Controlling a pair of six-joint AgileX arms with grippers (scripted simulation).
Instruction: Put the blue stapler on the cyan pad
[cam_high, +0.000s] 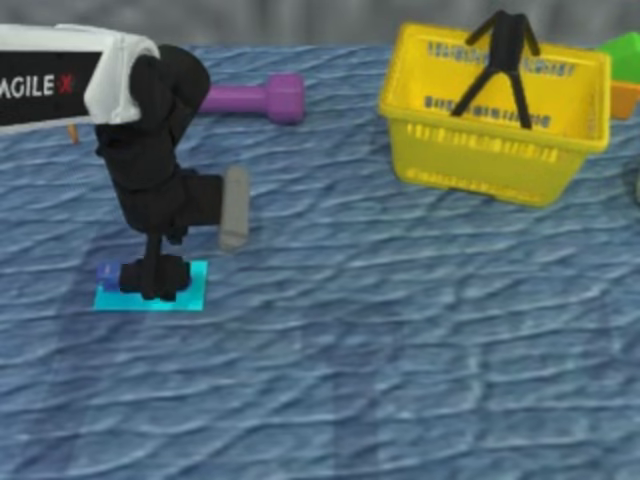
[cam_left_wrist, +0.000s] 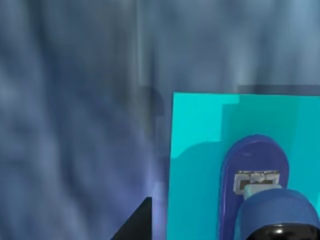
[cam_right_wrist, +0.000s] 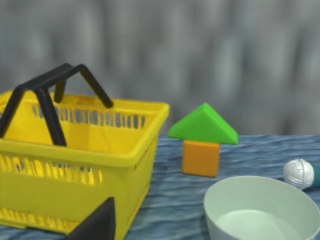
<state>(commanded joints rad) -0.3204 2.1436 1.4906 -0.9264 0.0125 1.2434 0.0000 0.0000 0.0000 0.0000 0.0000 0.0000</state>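
Note:
The cyan pad (cam_high: 190, 285) lies at the table's left front, and the blue stapler (cam_high: 107, 271) rests lengthwise on it, one blue end poking out to the left. My left gripper (cam_high: 155, 277) hangs straight down over the stapler's middle and hides most of it. In the left wrist view the stapler (cam_left_wrist: 254, 167) lies on the cyan pad (cam_left_wrist: 197, 150). One dark finger (cam_left_wrist: 136, 222) stands apart from the stapler, with a strip of pad between them, so the gripper is open. My right arm is out of the top view; its wrist view shows a single fingertip (cam_right_wrist: 100, 222) set wide to one side.
A purple dumbbell (cam_high: 265, 98) lies at the back behind the left arm. A yellow basket (cam_high: 500, 140) with black handles stands at the back right. Beside the basket (cam_right_wrist: 75, 165) are a green-roofed orange block (cam_right_wrist: 201, 142), a white bowl (cam_right_wrist: 262, 207) and a microphone (cam_right_wrist: 300, 174).

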